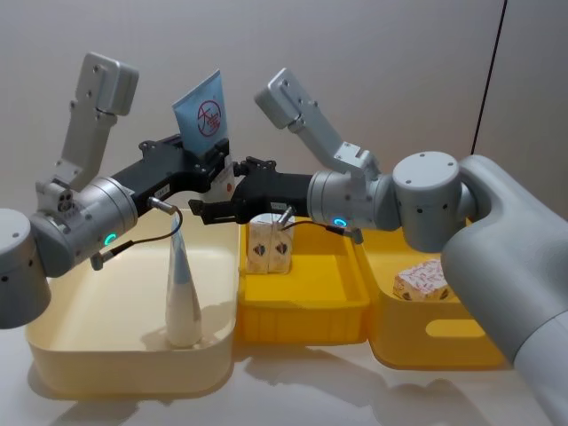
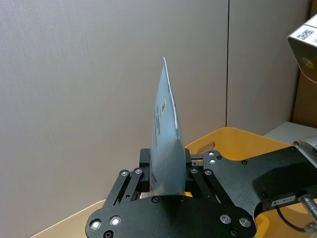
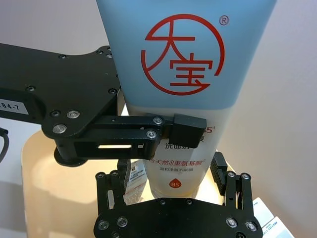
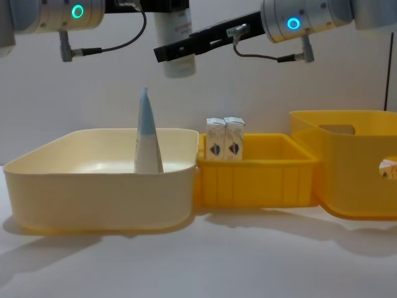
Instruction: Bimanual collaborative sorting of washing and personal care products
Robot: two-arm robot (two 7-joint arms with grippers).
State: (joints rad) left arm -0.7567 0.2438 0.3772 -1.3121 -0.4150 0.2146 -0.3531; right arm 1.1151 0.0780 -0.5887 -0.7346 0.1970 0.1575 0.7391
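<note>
**Ana:** Plain grey wall behind, white tabletop [image 4: 205, 261] below, three bins in a row. Where is the tube everyone's busy with?

**Ben:** Up in the air, above the seam between the cream bin [image 1: 124, 355] and the shallow yellow tray [image 1: 302, 306]. The held tube [image 1: 202, 111] stands crimp up, cap end down, and the left gripper [image 1: 206, 161] is clamped on its lower white part. The left wrist view shows both pads pressed flat against its sides.

**Ana:** And the right gripper [image 1: 213, 210]?

**Ben:** Right beside it and slightly lower, at the cap end. In its own wrist view the fingers [image 3: 233, 186] stand apart on either side of the tube's base, not touching it that I can see. That looks to me like a handover being set up: one arm keeps it steady and vertical so the other can close lower down.

**Ana:** Why vertical?

**Ben:** Probably so it can be stood on its cap, like the standing tube [image 1: 184, 297] already upright in the cream bin, near its front right corner.

**Ana:** And the cartons?

**Ben:** Two small cartons [image 1: 269, 245] stand side by side, touching, at the tray's back left corner. Another patterned pack [image 1: 422, 282] lies in the deep yellow bin [image 1: 444, 342] at the right. So each kind seems to get its own bin.
</note>
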